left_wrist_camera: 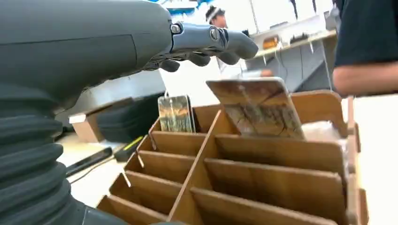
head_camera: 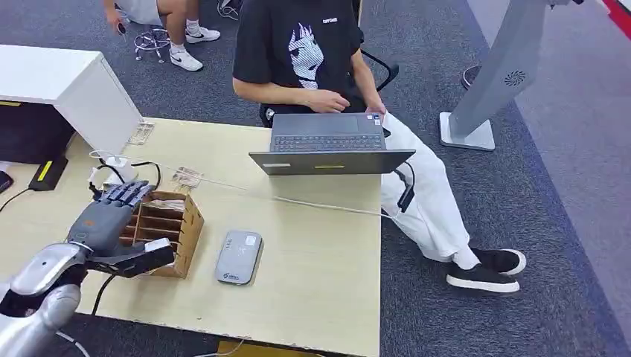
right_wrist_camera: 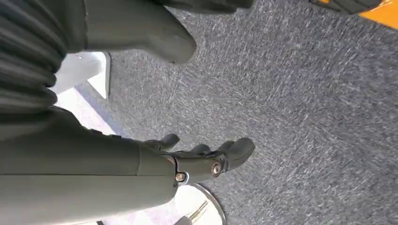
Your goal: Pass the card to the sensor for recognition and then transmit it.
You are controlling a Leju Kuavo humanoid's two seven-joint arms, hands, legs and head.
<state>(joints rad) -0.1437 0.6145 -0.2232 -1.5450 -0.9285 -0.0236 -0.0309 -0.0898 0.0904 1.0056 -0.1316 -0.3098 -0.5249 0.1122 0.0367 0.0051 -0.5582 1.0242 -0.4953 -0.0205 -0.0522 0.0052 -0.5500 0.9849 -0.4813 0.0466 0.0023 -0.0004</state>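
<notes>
From the head view I see my left hand [head_camera: 111,223] spread over the wooden card organizer [head_camera: 173,227] on the table [head_camera: 320,282], fingers extended and apart, holding nothing. Through the left wrist camera two cards stand upright in the far slots, a larger card [left_wrist_camera: 258,110] and a smaller card [left_wrist_camera: 174,113], with my fingers [left_wrist_camera: 220,42] above them and not touching. The grey sensor [head_camera: 239,256] lies just beside the organizer, and my right hand [right_wrist_camera: 206,161] hangs over carpet, fingers loosely extended, empty.
</notes>
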